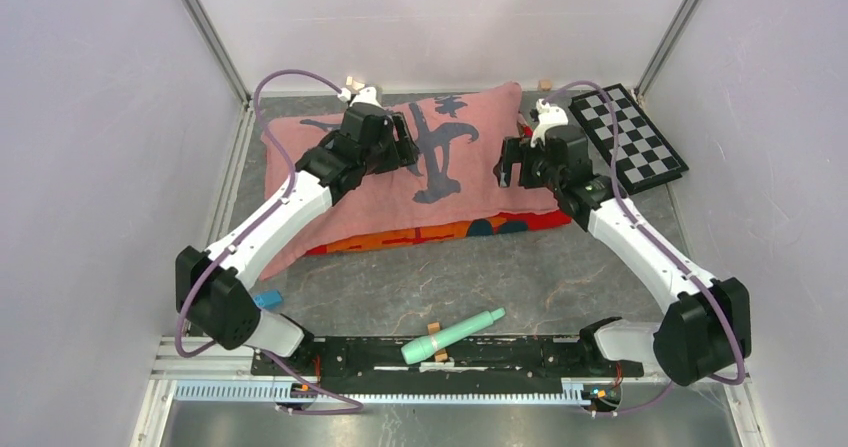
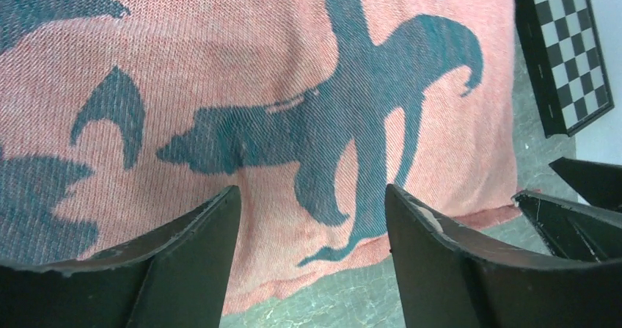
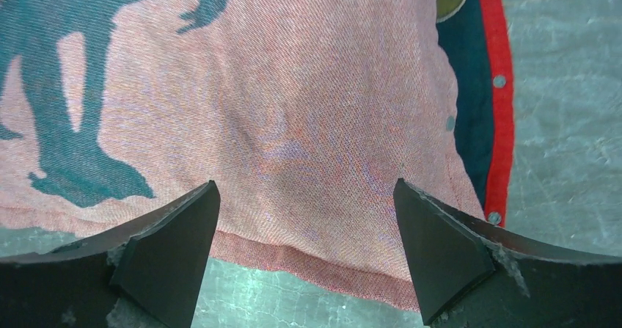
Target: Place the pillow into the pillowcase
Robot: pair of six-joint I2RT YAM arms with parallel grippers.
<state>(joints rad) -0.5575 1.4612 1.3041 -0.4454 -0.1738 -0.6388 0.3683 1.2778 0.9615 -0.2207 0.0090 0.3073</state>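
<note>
The pillowcase (image 1: 465, 182) lies flat and puffy across the back of the table, pinkish-red side with dark brush marks up, and a red-orange strip (image 1: 420, 235) shows along its near edge. No white pillow shows; it is hidden or out of view. My left gripper (image 1: 405, 142) hovers over the pillowcase's left-middle, open, with the fabric (image 2: 220, 64) below and nothing between its fingers (image 2: 312, 188). My right gripper (image 1: 510, 167) stands open over the right end, above the pink cloth (image 3: 293, 86) near its hem (image 3: 306, 183). A red edge with snaps (image 3: 501, 86) runs at the right.
A black-and-white checkerboard (image 1: 630, 137) lies at the back right, also in the left wrist view (image 2: 565, 49). A mint-green cylinder (image 1: 452, 335) rests by the arm bases and a small blue object (image 1: 266, 298) by the left base. Walls close in on three sides.
</note>
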